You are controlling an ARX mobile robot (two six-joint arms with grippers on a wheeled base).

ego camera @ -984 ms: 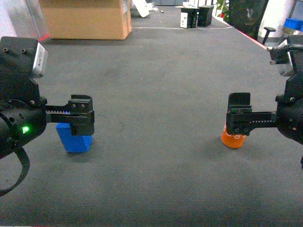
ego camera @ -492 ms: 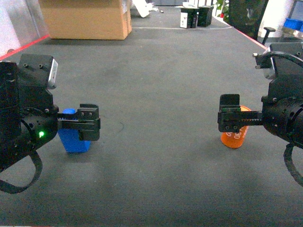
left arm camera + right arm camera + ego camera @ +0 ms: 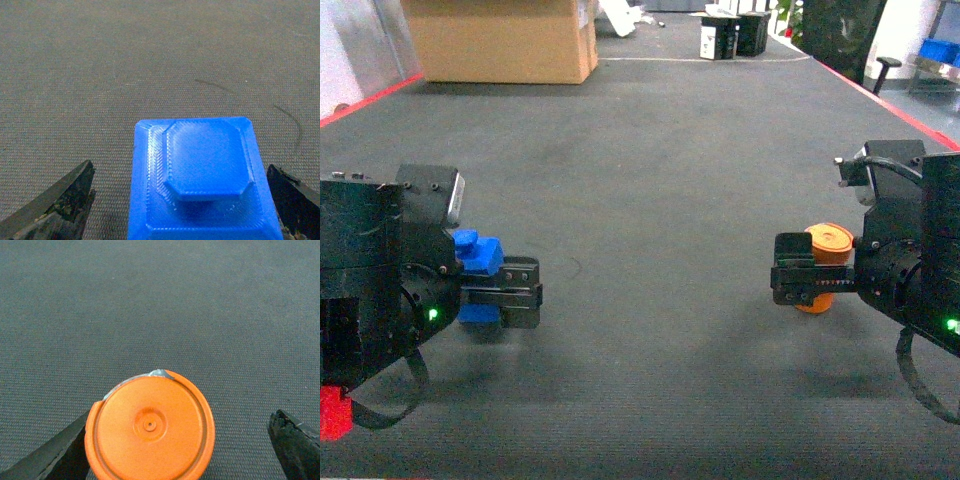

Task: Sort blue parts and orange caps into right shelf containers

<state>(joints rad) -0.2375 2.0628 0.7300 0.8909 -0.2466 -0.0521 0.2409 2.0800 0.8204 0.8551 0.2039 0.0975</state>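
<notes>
Head view: my left gripper (image 3: pixel 515 292) and right gripper (image 3: pixel 795 283) both sit low over the grey carpet floor (image 3: pixel 650 180); a cardboard box (image 3: pixel 500 40) stands at the floor's far left edge; neither wrist view shows it.
Left wrist: the blue part (image 3: pixel 200 175) fills the gap between my spread fingers (image 3: pixel 60 205), with floor visible on both sides; its raised octagonal boss faces the camera.
Blue part: (image 3: pixel 478 262) left of the floor's middle; long axis I cannot tell.
Right wrist: the orange cap (image 3: pixel 150 427) lies flat face to the camera; jaws apart, the left finger beside its rim, contact unclear.
Orange cap: (image 3: pixel 828 245) near the right edge; round, no long axis.
</notes>
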